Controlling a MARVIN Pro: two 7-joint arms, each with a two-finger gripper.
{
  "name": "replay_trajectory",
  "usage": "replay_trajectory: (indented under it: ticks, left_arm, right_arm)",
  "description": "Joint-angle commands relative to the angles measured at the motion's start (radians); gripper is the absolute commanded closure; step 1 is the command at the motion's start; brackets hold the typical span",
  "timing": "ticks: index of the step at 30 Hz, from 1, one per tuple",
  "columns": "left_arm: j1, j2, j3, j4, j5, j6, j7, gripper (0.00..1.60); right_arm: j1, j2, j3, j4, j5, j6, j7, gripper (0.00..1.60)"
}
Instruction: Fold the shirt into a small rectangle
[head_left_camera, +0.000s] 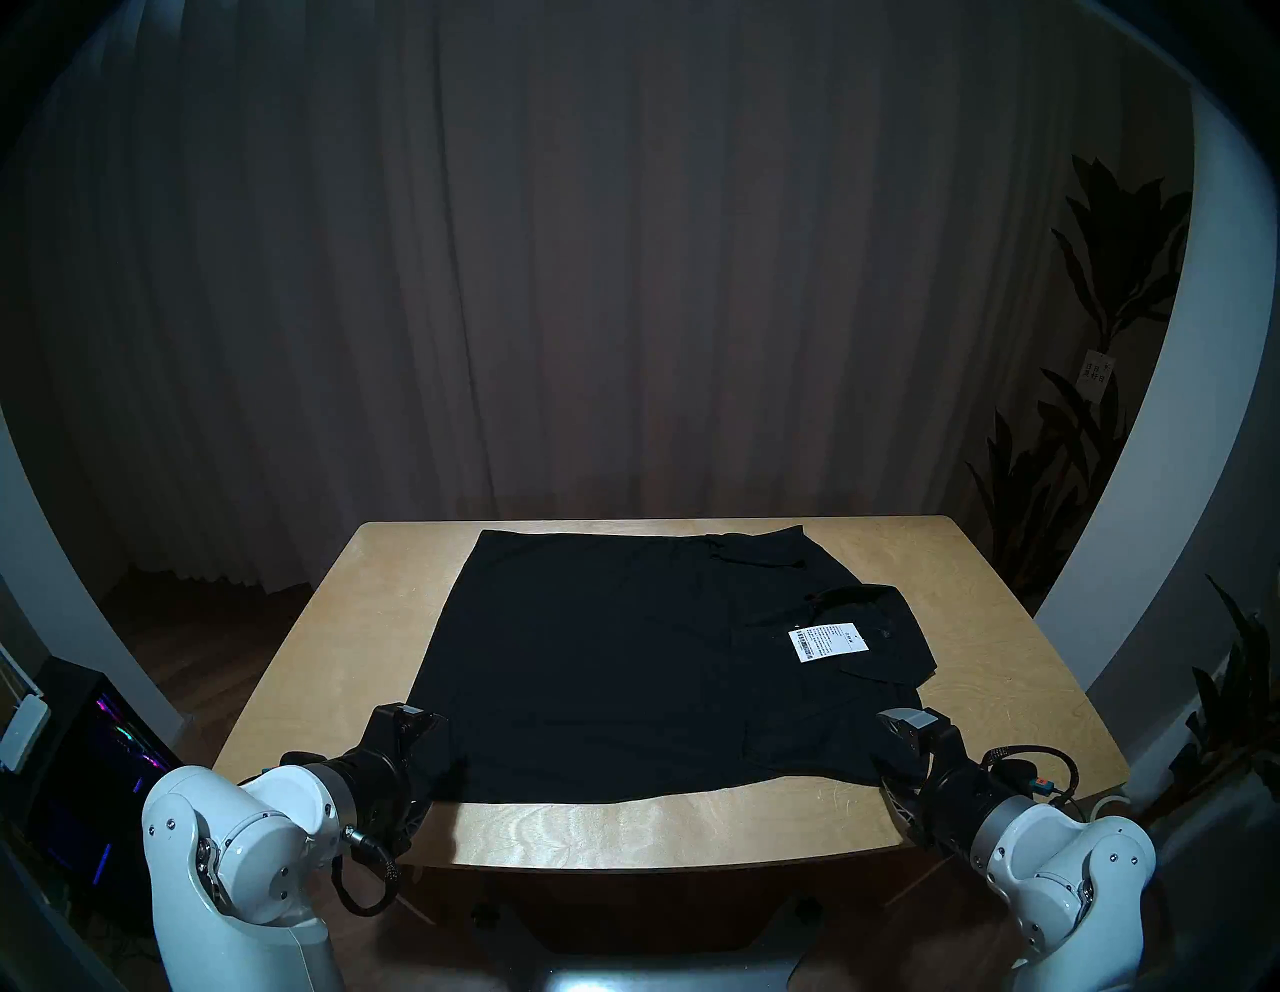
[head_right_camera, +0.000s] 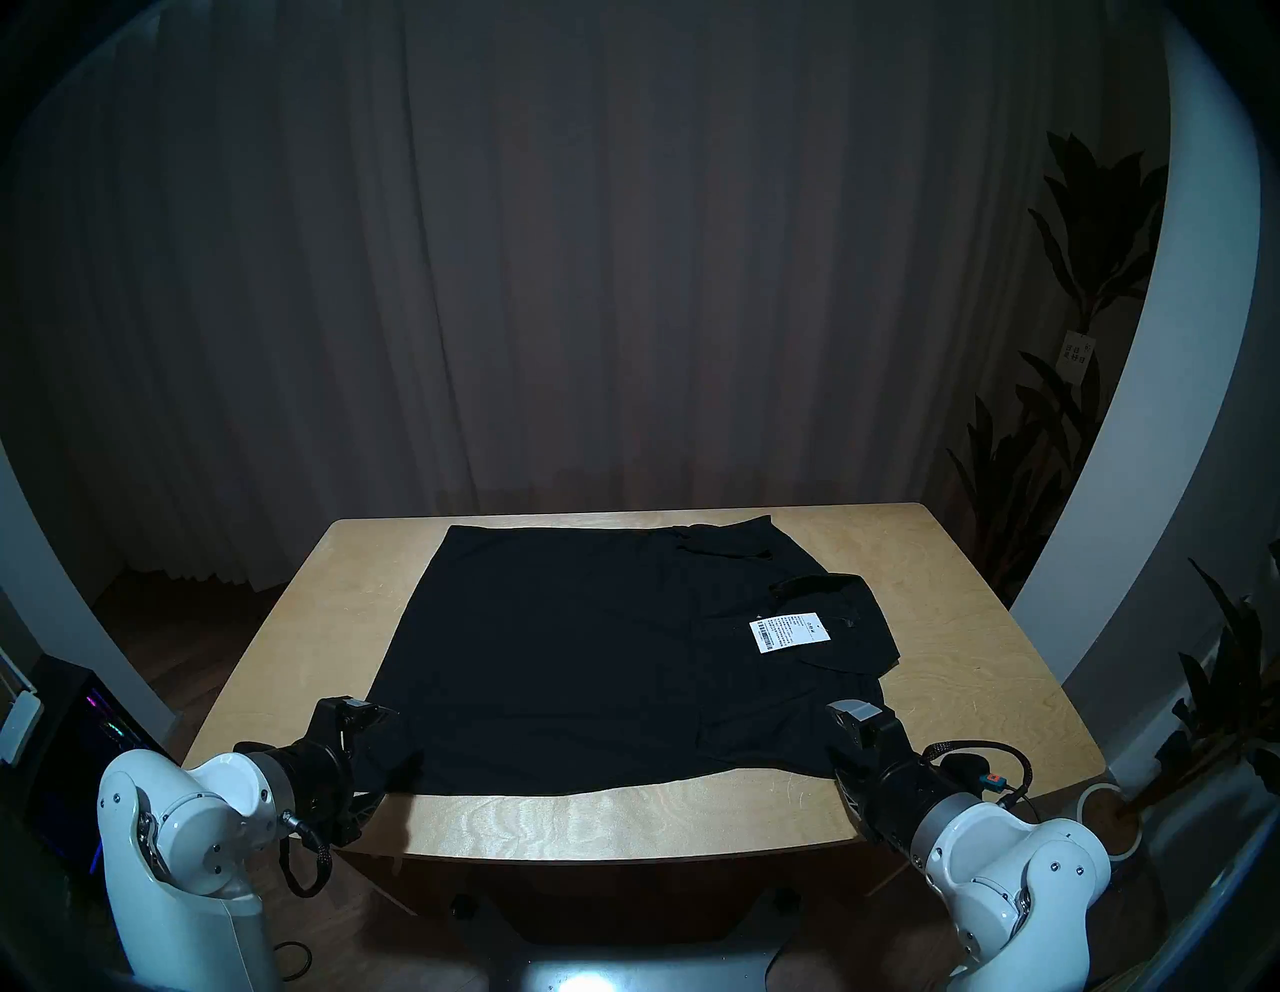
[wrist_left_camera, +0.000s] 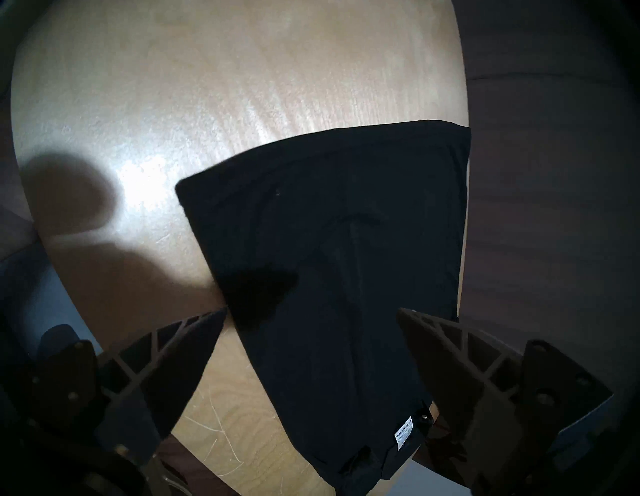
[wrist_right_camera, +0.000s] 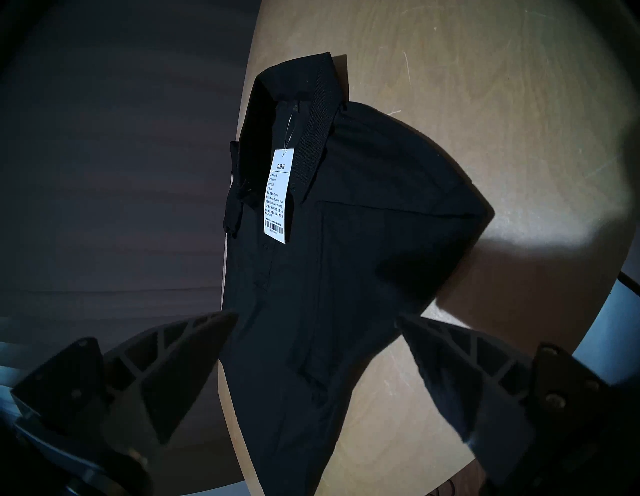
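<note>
Shirt (head_left_camera: 609, 665) spread flat on the table (head_left_camera: 1004, 623), long axis running sideways, collar end just ahead of the right gripper (wrist_right_camera: 317, 318) and hem end just ahead of the left gripper (wrist_left_camera: 311, 313). Both wide open, holding nothing. Probably a two-handed grab of the near edge next.

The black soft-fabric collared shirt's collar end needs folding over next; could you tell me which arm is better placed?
Probably the right: the right gripper hangs open beside the collar and white label; the left gripper is at the hem end.
</note>
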Motion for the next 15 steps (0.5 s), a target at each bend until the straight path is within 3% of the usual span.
replay_trajectory:
  ticks: [1, 9, 15]
  left_arm:
    - [-0.013, 0.002, -0.029, 0.012, -0.043, 0.004, -0.028, 0.0]
    - [0.012, -0.001, -0.046, 0.042, -0.051, 0.021, -0.057, 0.0]
    - [0.037, -0.005, -0.042, 0.049, 0.008, 0.068, -0.158, 0.0]
  right_arm:
    - [0.006, 0.006, -0.016, -0.002, 0.026, -0.008, -0.024, 0.0]
    - [0.008, 0.007, -0.017, 0.007, 0.025, -0.008, -0.04, 0.0]
    - [0.013, 0.02, -0.016, 0.022, 0.02, -0.008, -0.026, 0.0]
